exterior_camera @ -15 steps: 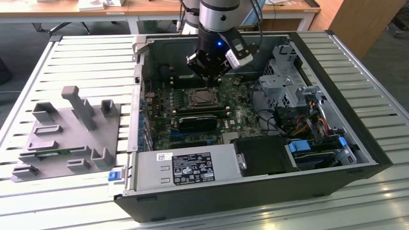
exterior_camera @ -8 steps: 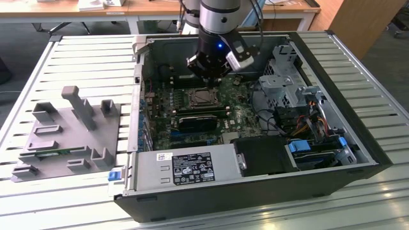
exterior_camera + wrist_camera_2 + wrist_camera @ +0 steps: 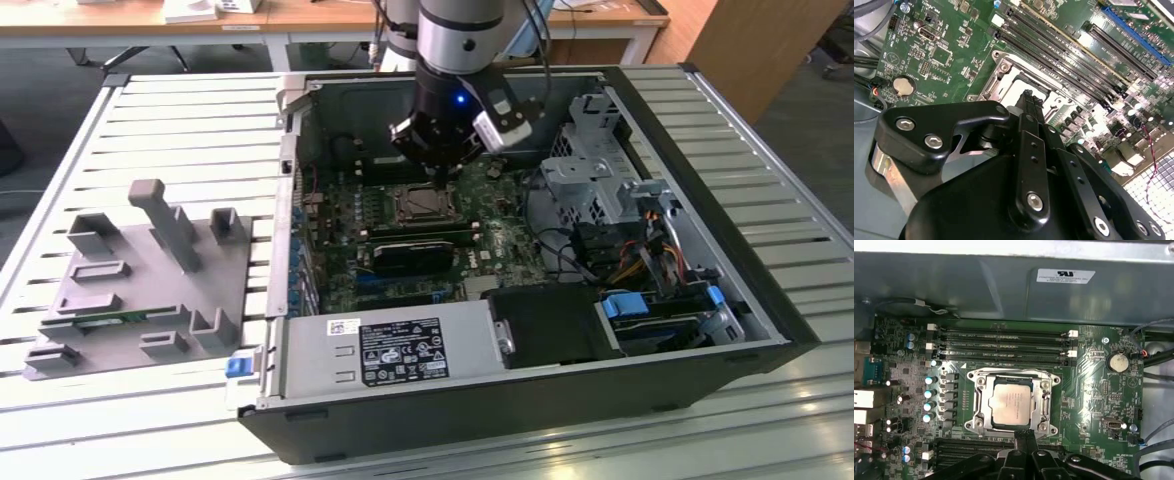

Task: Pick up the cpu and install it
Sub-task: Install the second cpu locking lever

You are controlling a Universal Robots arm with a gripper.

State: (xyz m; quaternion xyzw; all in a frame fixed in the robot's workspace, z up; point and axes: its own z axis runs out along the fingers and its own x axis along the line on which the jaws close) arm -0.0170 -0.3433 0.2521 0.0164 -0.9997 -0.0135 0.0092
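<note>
The cpu (image 3: 1010,402) is a silver-grey square lying flat inside the metal socket frame (image 3: 976,405) on the green motherboard (image 3: 1094,400). The exterior view shows the cpu (image 3: 422,204) in the open computer case (image 3: 747,300), just below my gripper (image 3: 435,168). My gripper (image 3: 1025,436) hovers at the socket's edge with its two black fingers pressed together, shut and holding nothing. In the second wrist view the fingertips (image 3: 1029,100) cover part of the pale cpu (image 3: 1016,86).
Memory slots (image 3: 1004,342) run beside the socket. A black block (image 3: 416,252) lies lower on the board. The power supply (image 3: 387,350) and drive cage (image 3: 601,165) wall in the board. A grey holder fixture (image 3: 134,270) stands on the slatted table at the exterior view's left.
</note>
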